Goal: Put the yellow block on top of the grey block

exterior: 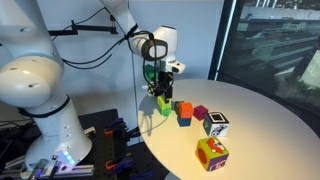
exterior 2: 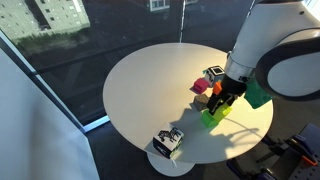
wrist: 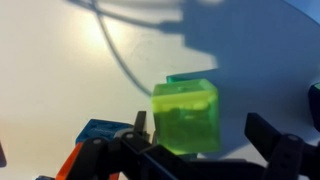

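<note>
The gripper (exterior: 160, 93) hangs over the yellow block (wrist: 186, 115) near the table (exterior: 265, 130) edge — jaws spread wide either side, gripping nothing. An orange block (exterior: 184, 110) crowds just beside — a purple block (exterior: 200, 113) and a patterned cube (exterior: 217, 124) stand beyond.

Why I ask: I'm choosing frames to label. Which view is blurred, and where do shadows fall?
Wrist view: the tool fingers are dark and blurred up close, the yellow block slightly soft, a broad shadow crossing the table behind it. In an exterior view, the near arm looms soft-edged.
</note>
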Tool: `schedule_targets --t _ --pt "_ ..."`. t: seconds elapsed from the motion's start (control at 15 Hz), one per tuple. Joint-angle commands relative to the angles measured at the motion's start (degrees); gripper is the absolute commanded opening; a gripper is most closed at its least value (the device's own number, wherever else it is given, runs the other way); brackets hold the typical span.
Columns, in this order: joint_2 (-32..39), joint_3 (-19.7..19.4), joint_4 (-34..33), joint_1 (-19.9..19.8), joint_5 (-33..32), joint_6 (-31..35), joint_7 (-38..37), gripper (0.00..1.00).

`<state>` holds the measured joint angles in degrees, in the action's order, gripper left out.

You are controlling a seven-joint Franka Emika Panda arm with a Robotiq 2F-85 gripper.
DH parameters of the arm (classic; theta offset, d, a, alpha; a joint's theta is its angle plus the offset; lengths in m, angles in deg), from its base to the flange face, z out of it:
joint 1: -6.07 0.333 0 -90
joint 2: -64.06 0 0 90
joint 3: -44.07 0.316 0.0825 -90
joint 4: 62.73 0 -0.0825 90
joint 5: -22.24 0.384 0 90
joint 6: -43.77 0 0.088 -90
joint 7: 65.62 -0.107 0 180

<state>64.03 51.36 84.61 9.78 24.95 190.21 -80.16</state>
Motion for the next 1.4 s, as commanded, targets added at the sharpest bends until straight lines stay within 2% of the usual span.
schedule_targets --t 0.0,0.33,0.73,1.33 --pt "0.84 -0.89 -0.23 0.53 -2.39 0.78 -1.49 0.75" --pt "0.44 -1.18 -1.02 0.59 -2.78 -1.46 -1.63 0.32" --pt "-0.20 -1.58 -2.74 0.41 -3.31 -3.53 -3.40 0.25" --pt "3.58 -2.28 -9.36 0.51 -5.98 -6.52 -10.09 0.25"
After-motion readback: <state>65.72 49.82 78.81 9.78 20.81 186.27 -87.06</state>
